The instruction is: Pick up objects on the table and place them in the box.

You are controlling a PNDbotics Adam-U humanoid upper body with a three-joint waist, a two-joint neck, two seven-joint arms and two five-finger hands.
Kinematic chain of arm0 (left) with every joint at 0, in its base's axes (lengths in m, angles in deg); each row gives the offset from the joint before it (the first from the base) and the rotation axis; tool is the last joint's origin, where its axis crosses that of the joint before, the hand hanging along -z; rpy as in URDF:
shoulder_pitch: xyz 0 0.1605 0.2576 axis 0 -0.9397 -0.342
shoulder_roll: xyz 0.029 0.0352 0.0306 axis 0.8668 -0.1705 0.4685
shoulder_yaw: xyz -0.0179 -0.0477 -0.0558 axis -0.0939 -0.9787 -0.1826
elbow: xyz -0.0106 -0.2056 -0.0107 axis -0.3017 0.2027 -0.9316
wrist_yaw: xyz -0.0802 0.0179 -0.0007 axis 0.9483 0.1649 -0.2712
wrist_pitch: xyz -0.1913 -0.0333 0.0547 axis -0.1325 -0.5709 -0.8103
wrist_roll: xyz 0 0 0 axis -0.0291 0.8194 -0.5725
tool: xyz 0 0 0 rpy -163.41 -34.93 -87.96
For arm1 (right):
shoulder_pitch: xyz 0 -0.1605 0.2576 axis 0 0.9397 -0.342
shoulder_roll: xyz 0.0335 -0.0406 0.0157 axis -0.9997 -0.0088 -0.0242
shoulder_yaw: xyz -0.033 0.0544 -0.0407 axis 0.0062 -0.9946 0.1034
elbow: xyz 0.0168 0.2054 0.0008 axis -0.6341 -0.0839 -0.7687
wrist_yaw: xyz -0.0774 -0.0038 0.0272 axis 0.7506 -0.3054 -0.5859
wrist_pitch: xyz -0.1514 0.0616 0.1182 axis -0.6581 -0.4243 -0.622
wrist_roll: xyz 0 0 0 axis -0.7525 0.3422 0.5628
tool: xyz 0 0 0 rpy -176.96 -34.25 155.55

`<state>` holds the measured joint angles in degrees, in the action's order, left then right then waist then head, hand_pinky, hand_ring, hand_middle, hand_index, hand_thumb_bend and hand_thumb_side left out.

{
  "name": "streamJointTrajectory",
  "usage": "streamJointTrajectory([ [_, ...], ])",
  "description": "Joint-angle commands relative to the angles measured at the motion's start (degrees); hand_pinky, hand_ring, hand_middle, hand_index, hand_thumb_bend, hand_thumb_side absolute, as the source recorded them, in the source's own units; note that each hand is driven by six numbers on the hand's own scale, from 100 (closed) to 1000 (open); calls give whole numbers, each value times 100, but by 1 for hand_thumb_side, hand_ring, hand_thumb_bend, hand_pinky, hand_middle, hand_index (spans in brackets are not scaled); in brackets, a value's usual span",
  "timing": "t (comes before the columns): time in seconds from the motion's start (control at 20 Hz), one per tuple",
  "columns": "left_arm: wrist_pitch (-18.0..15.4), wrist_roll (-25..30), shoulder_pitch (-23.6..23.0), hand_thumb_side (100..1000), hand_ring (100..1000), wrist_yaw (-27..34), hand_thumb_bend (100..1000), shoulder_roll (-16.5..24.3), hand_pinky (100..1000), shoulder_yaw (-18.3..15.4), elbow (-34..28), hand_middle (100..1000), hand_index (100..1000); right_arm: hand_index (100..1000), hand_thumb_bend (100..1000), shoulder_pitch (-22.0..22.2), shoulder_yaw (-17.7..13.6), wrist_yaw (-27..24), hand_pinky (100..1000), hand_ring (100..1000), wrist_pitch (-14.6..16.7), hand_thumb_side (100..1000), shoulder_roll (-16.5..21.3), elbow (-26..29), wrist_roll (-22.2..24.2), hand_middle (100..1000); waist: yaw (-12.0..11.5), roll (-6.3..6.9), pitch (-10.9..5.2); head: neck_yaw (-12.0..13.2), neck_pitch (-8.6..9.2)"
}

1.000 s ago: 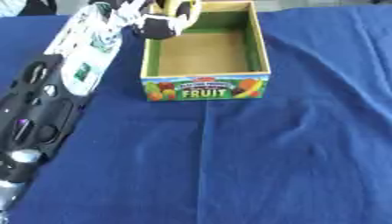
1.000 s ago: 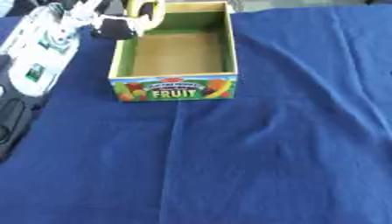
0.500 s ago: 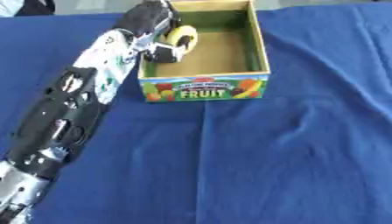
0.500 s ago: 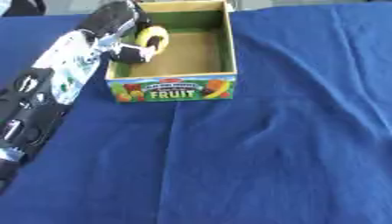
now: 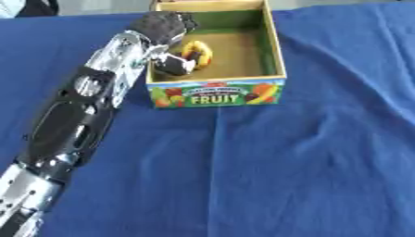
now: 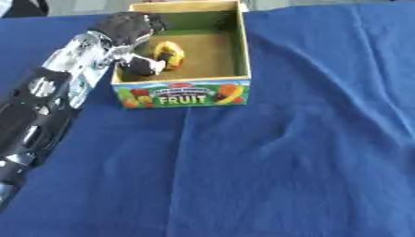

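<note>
Left hand [image 5: 166, 39] bent down over the box [image 5: 272, 46] wall, fingers curled round a yellow object [image 5: 197, 53] inside.

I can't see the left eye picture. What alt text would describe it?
The robot's left hand reaches over the left wall of an open box marked FRUIT, fingers curled round a yellow object low inside it. The box stands on a blue cloth, and the black and silver arm crosses the picture's left side.
</note>
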<state>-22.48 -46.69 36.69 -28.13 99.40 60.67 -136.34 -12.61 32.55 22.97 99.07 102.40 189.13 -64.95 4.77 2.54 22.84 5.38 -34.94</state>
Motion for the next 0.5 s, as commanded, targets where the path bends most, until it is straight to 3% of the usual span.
streamJointTrajectory([
  [0.05,65,-41,151,730,879,-131,398,74,739,-117,-253,869,989,792,100,-20,-6,-40,673,536,-10,1000,48,111,13,512,-16,-28,-160,6,7],
  [0.15,199,-185,128,732,878,-116,395,94,737,-113,-405,867,987,792,100,-13,-6,-42,672,536,-14,1000,46,111,19,512,-27,-29,-170,-3,-6],
  [0.25,479,-629,72,726,830,82,263,198,660,-182,-1011,801,945,792,100,25,-27,-41,673,537,-27,1000,40,111,6,512,-86,-41,-218,-62,-80],
  [0.5,1263,-1460,-355,695,771,1654,178,544,584,-310,-2905,728,896,791,100,82,-69,-38,674,539,-22,1000,68,111,-42,513,-210,-79,-340,-175,-219],
])
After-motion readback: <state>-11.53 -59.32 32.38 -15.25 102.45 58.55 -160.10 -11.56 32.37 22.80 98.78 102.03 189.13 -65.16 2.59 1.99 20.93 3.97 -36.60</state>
